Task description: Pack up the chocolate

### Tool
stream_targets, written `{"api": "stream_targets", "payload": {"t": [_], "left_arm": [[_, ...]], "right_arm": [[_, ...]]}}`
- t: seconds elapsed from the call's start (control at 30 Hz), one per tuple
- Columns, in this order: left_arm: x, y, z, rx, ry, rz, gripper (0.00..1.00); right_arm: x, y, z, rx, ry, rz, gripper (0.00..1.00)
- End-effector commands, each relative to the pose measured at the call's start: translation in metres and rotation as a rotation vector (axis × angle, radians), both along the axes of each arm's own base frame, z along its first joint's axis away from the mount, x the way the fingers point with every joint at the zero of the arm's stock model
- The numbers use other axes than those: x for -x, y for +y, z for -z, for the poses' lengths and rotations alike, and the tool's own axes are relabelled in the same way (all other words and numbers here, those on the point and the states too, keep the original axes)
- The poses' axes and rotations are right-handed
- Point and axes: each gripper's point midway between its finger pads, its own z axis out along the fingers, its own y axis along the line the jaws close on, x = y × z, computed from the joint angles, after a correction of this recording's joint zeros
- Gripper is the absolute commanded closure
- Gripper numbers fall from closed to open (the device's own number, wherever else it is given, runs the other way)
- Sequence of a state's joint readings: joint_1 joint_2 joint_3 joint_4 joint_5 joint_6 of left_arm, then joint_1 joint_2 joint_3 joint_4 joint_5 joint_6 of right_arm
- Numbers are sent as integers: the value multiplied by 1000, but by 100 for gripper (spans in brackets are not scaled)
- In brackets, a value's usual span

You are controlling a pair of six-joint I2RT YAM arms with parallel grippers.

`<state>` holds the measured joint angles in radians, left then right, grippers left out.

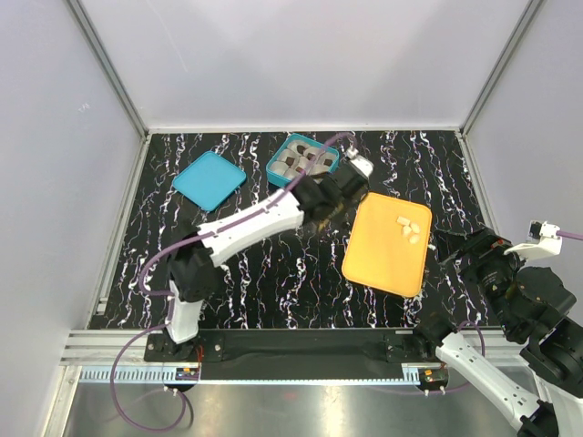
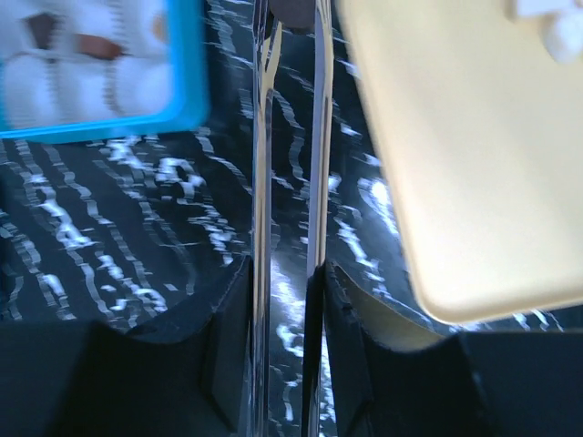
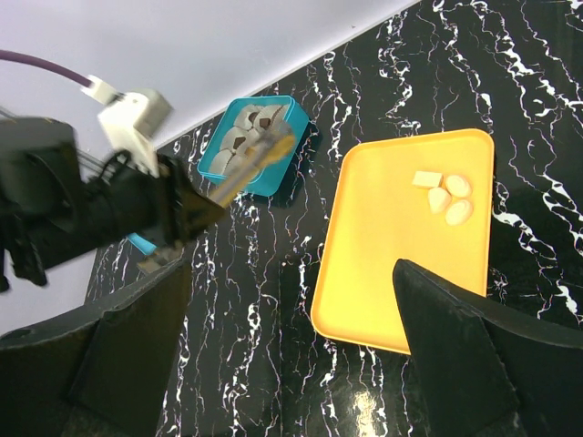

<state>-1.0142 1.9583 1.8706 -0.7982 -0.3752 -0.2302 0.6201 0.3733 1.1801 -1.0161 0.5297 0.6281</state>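
Observation:
Four pale cream pieces of chocolate [image 1: 410, 228] [image 3: 446, 196] lie at the far end of the yellow tray [image 1: 383, 259] [image 3: 383, 255]. Dark pieces sit in grey paper cups inside the teal box [image 1: 302, 160] [image 3: 255, 141]. My left gripper [image 1: 321, 200] [image 2: 287, 273] is shut on a pair of metal tongs [image 2: 319, 137] [image 3: 255, 162], which point between the box and the tray. Something dark brown [image 2: 293, 11] shows between the tongs' tips; I cannot tell what it is. My right gripper [image 1: 453, 246] [image 3: 291, 364] hangs open and empty to the right of the tray.
A teal lid [image 1: 209, 178] lies flat on the black marbled table [image 1: 273, 282], left of the box. Pale walls enclose the table on three sides. The left arm stretches diagonally across the table's middle.

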Motion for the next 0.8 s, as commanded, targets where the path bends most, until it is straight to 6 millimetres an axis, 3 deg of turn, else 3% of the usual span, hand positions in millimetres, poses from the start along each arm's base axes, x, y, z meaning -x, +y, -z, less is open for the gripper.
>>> {"api": "stream_targets", "payload": {"t": [0.0, 0.13, 0.3, 0.5, 0.77], "left_arm": [[-35, 44, -48, 39, -98, -101, 62], [-63, 84, -55, 12, -124, -186, 61], [-96, 127, -41, -40, -110, -287, 61], [-117, 151, -27, -104, -106, -347, 61], [-129, 163, -5, -171, -75, -374, 61]], "right_arm": [[2, -1, -10, -27, -35, -1, 0], [2, -2, -9, -23, -37, 4, 0], [1, -3, -10, -14, -40, 7, 0], [1, -7, -11, 8, -43, 19, 0], [-1, -9, -8, 26, -41, 34, 0]]}}
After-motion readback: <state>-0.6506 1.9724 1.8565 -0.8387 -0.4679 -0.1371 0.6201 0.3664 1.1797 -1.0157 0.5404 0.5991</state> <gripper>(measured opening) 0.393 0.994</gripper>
